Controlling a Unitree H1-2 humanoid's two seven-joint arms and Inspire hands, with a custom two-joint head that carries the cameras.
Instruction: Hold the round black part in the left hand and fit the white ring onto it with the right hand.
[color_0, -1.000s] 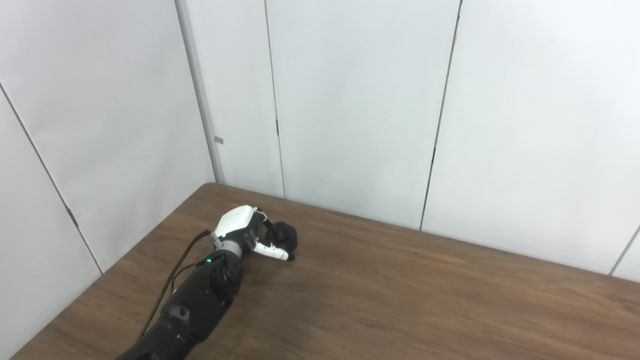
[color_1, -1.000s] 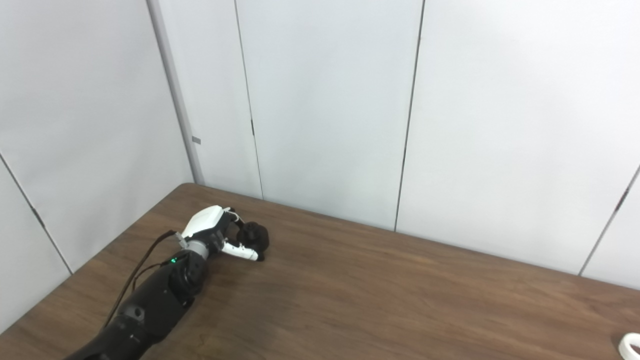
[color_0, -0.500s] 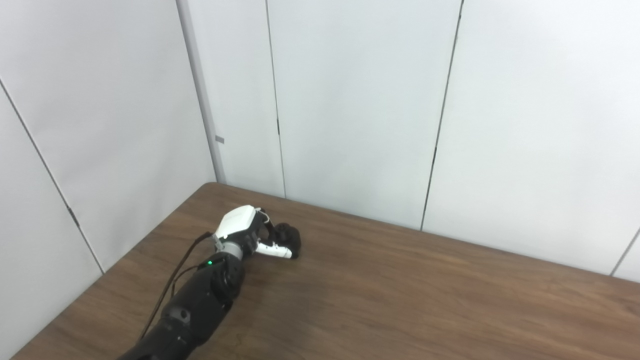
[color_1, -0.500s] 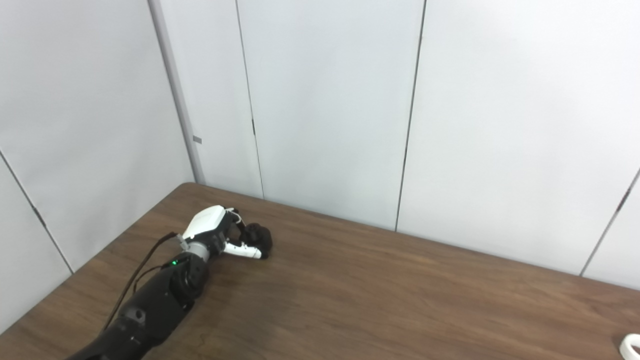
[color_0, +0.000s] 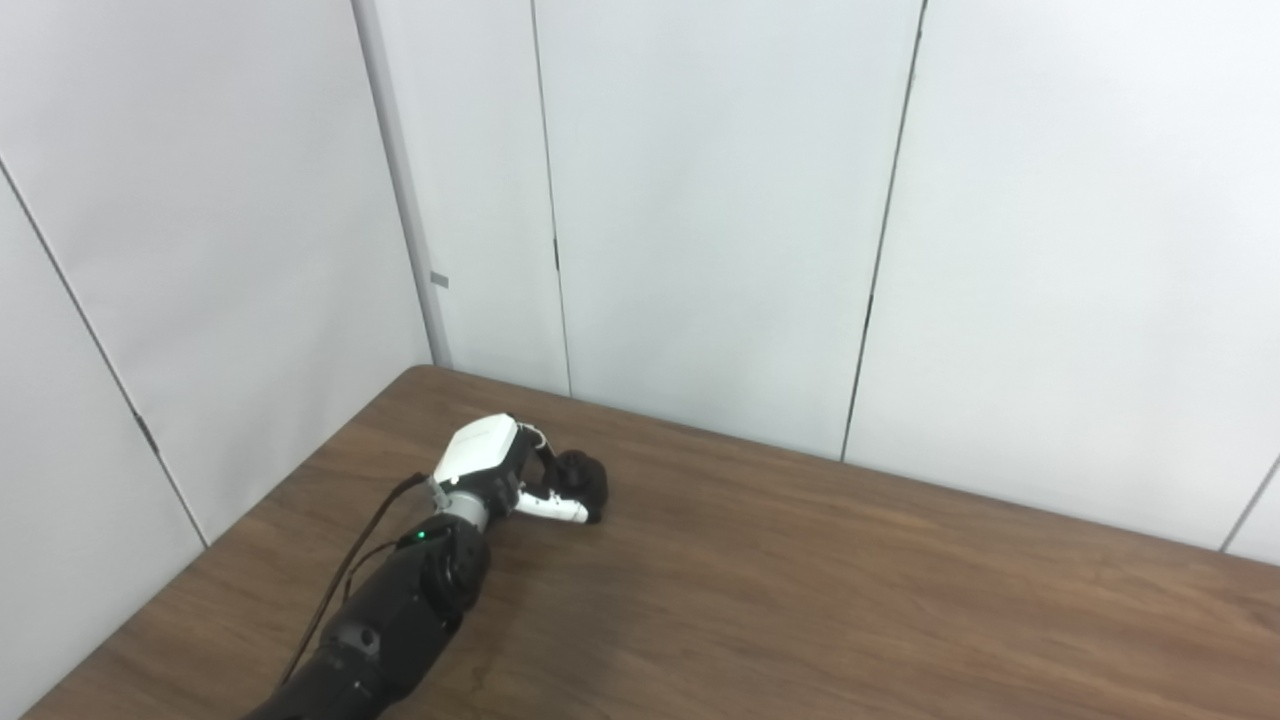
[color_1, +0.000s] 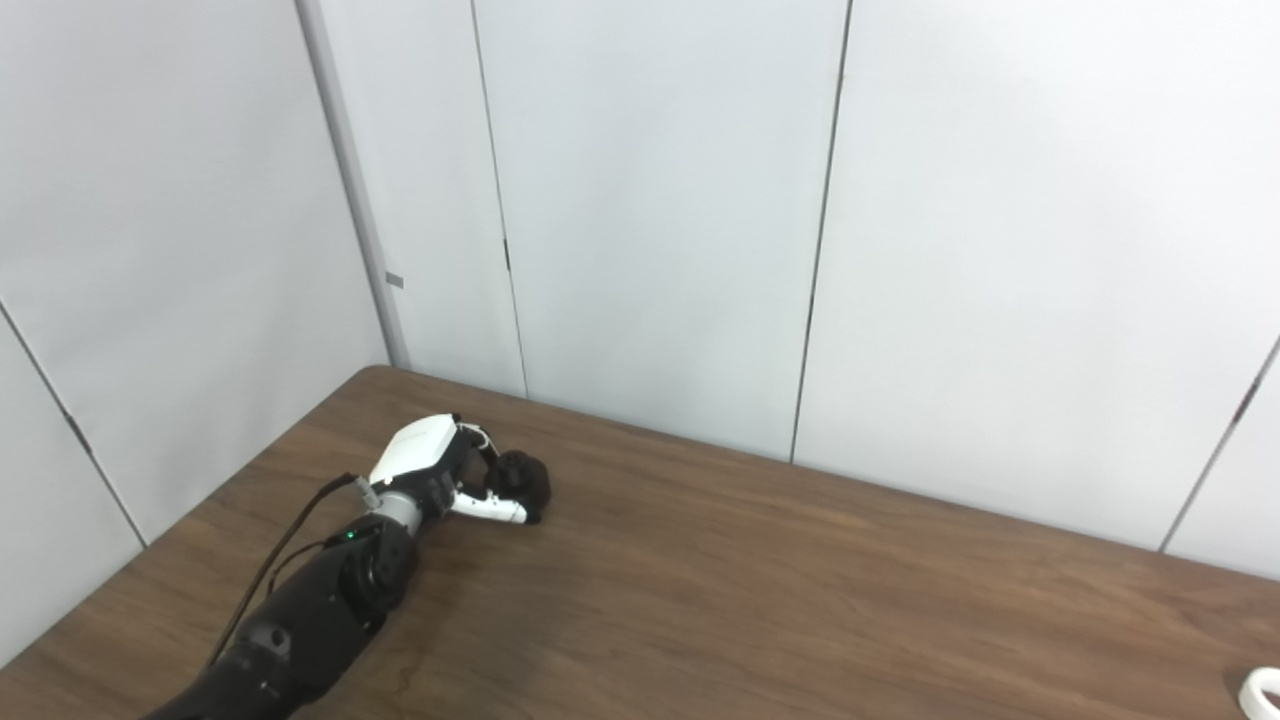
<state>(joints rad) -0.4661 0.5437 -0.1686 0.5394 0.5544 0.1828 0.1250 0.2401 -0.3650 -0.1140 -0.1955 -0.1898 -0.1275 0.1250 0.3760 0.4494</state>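
My left hand (color_0: 505, 472) reaches far over the brown table (color_0: 800, 590) toward its back left corner. Its fingers and thumb are curled around the round black part (color_0: 585, 482), which sits low at the tabletop; I cannot tell whether it is lifted off the wood. The same hand (color_1: 445, 475) and black part (color_1: 525, 480) show in the right eye view. The white ring (color_1: 1260, 690) lies on the table at the bottom right corner of the right eye view, cut off by the frame edge. My right hand is in neither view.
White wall panels (color_0: 700, 200) stand close behind the table's back and left edges, meeting at a corner post (color_0: 400, 200). A black cable (color_0: 350, 560) runs along my left forearm.
My left hand has shifted a little to the right with the black part in its fingers. The ring has not moved.
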